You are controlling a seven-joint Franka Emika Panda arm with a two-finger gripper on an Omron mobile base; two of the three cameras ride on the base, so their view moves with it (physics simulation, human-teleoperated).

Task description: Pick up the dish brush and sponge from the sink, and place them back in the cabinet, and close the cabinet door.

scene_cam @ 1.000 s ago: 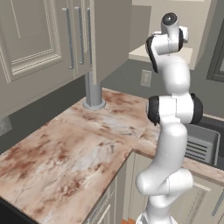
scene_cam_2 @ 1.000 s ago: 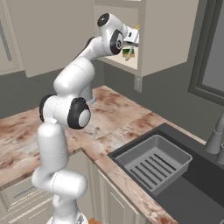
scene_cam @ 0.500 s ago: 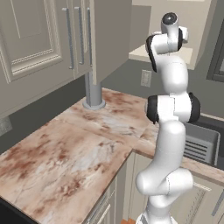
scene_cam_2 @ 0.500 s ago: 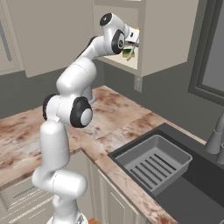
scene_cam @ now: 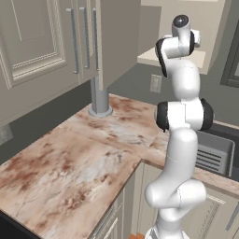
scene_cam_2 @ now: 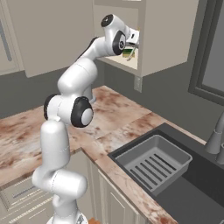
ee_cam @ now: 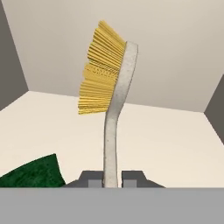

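- Dish brush (ee_cam: 114,105) stood upright at the centre of the hand view, yellow bristles fanned toward the left of the frame, its pale handle pinched at the bottom between the closed fingers of the gripper (ee_cam: 112,177).
- Sponge (ee_cam: 30,173), dark green, already lay on the pale shelf at the lower left of that view, just beside the brush handle.
- Cabinet (scene_cam_2: 155,43), at the top centre of the right base view, held the hand inside its open front, with the green of the sponge visible under the wrist.
- Compared with a second earlier, the arm had pushed slightly deeper into the opening, and the wrist sat closer to the shelf.
- That advance suggested the second item was about to be set down; release appeared to be the next step.
- Cabinet door (scene_cam: 119,39) hung open at the upper centre of the left base view, so closing it remained undone.
- Sink (scene_cam_2: 192,188), at the lower right of the right base view, showed its ribbed drainer tray (scene_cam_2: 154,162).
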